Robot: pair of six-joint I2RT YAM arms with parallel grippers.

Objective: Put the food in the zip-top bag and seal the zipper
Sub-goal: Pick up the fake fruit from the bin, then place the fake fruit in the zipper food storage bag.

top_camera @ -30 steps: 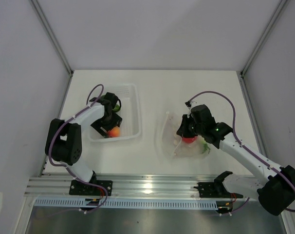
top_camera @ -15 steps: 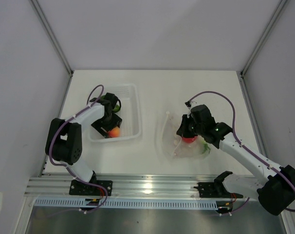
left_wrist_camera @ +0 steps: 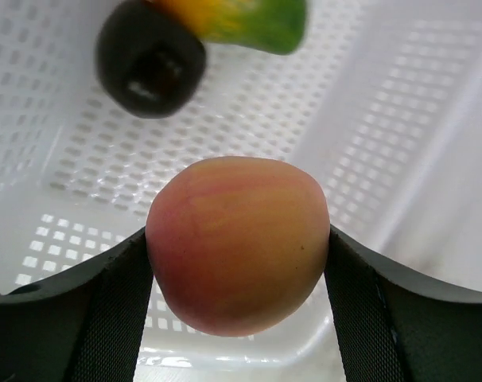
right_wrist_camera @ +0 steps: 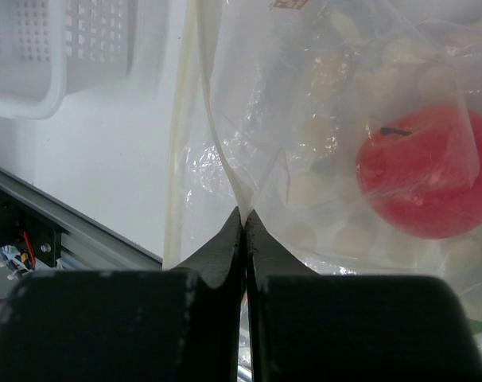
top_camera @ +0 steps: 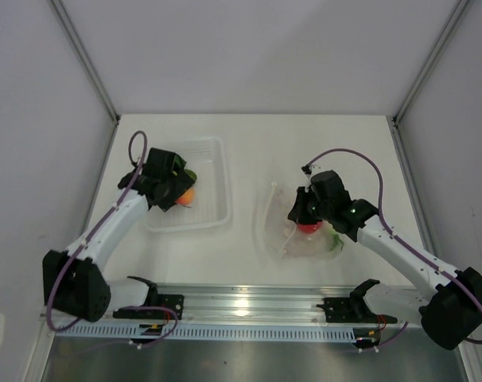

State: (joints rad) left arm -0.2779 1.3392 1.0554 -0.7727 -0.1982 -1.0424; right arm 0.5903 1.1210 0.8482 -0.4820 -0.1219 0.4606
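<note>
My left gripper (left_wrist_camera: 238,263) is shut on the orange peach (left_wrist_camera: 238,243), held well above the floor of the white tray (left_wrist_camera: 400,119). In the top view this gripper (top_camera: 181,193) and the peach (top_camera: 186,195) hang over the tray's left half. A dark brown fruit (left_wrist_camera: 149,57) and a yellow-green mango (left_wrist_camera: 241,17) lie in the tray beyond. My right gripper (right_wrist_camera: 244,216) is shut on a fold of the zip-top bag (right_wrist_camera: 305,143), holding its film up. A red fruit (right_wrist_camera: 428,171) lies inside the bag. The zipper (right_wrist_camera: 176,183) runs along the bag's left edge.
The tray (top_camera: 213,159) sits at the left, the bag (top_camera: 277,231) right of centre, with bare table between them. Green leaves (top_camera: 335,241) show inside the bag's right part. An aluminium rail (top_camera: 241,306) runs along the near edge.
The left arm has swung back and up, carrying the peach from the tray's near corner towards its middle. The right gripper and the bag have stayed put.
</note>
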